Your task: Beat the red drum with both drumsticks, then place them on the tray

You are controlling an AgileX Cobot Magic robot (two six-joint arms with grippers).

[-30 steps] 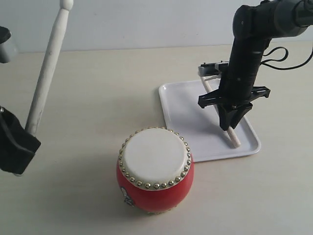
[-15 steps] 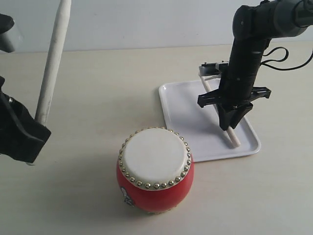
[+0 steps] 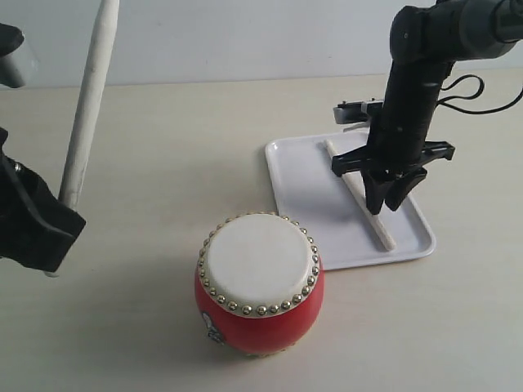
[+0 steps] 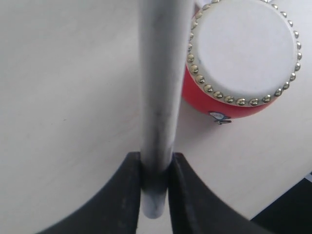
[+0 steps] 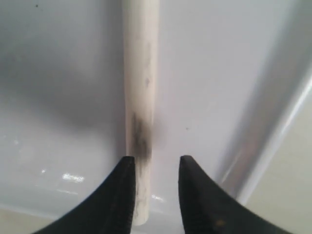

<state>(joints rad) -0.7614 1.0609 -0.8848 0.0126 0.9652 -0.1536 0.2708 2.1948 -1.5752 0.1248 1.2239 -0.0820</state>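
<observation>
Exterior view: the black right gripper has spread, dropping one slim pale wooden drumstick flat onto the flat white plastic tray beside the barrel-shaped red drum. Left wrist view: the left gripper pinches the second drumstick upright, undelivered. Right wrist view: jaws clear of the stick; half the stowing seems done
</observation>
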